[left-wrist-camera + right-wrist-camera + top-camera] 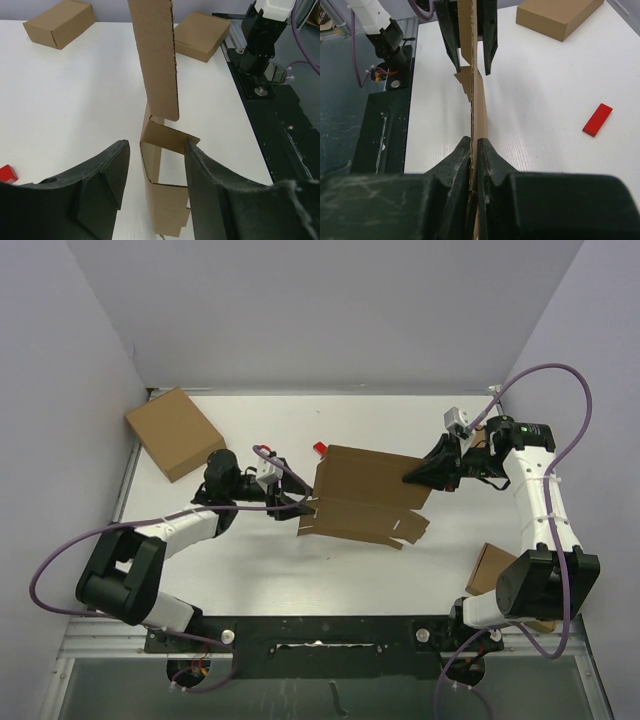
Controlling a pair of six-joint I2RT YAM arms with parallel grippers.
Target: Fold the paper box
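Flat brown die-cut cardboard blank (pixel 365 495), matte, notched tabs, pinched edge-on by closed right gripper (pixel 474 142); left gripper (pixel 156 150) spread, straddling opposite end. Upper edge cut off in wrist views.

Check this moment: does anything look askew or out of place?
Only the small red block, lying loose beyond the paper box, looks stray. The box is just partly folded, pinched by the right gripper, with the left gripper open around its edge.
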